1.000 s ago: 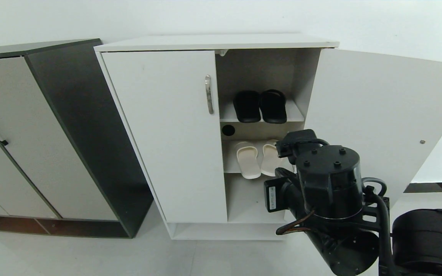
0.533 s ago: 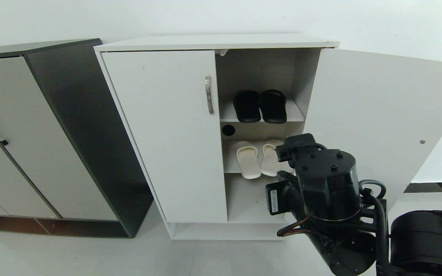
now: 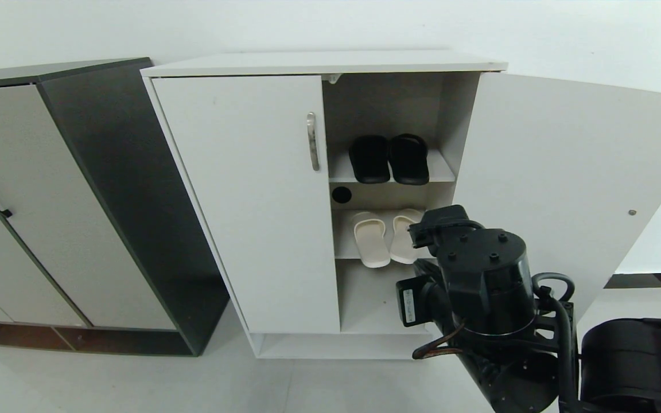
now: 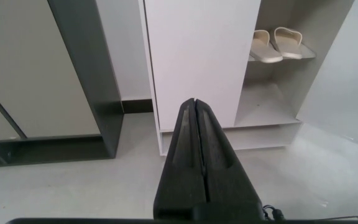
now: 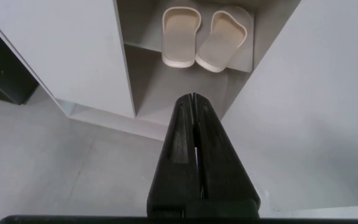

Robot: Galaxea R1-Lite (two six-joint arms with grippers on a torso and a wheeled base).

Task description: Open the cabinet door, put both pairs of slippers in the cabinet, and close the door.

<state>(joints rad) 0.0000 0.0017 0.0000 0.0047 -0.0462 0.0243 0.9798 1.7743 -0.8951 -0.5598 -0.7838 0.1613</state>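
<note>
Arm [image 3: 482, 275] slightly lower; white slippers [image 3: 372, 241] unmoved

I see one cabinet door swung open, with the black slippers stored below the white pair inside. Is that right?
Not quite. The head view shows the black slippers stored above the white slippers, not below them. The rest holds: the cabinet door is swung open and both pairs are inside.

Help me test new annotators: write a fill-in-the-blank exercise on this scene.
1. The black slippers lie directly ____ the white slippers.
2. The right door is ____.
3. The left gripper and the right gripper both have their jaws ____.
Missing words: above; open; shut.
</note>
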